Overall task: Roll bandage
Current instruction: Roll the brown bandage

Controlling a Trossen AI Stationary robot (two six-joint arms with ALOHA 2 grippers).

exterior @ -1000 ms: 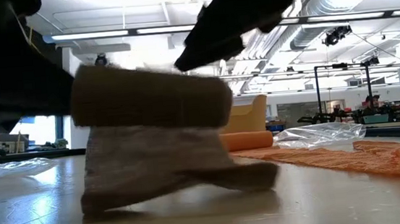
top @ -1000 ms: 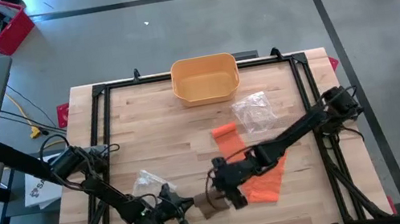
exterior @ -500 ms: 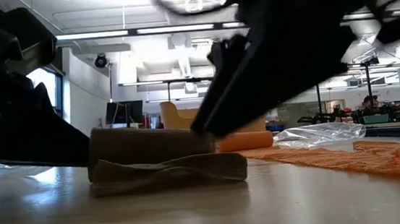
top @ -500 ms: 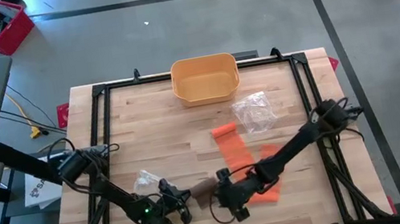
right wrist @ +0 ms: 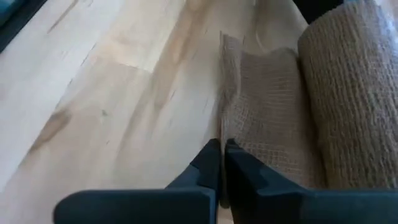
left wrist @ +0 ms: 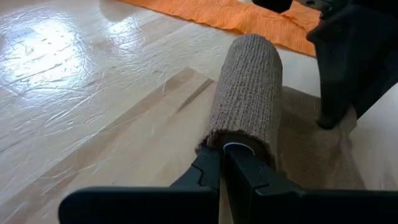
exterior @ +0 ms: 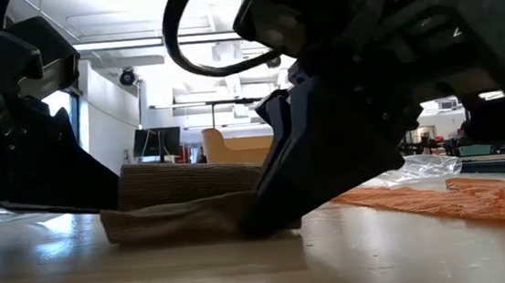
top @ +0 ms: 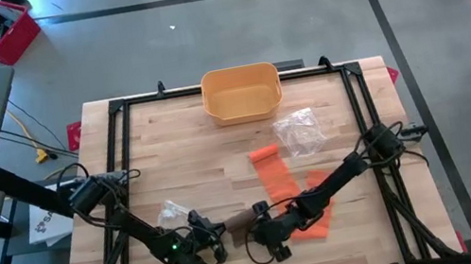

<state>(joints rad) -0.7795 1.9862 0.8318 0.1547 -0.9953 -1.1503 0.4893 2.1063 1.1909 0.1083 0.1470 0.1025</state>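
Low view shows you the change plainly: the brown bandage roll (exterior: 192,180), which hung lifted with its tail draped a second ago, now lies flat on the wooden table (exterior: 264,269), its loose tail (exterior: 177,223) spread out in front of it. Your right gripper (top: 270,237) has come down further and plants its tips on that tail, near the front edge of the table between the two arms. In the right wrist view its fingers (right wrist: 211,168) are pressed together at the tail's edge, apparently pinching the cloth, though the grip itself is hard to confirm. Your left gripper (top: 208,242) sits at the roll's other end; the left wrist view shows its fingers (left wrist: 214,171) closed tight on the core of the roll. Judging from this, the tail is now anchored and the roll held, so you can probably turn or push the roll along the tail. The orange cloth (top: 297,200) lies just behind.
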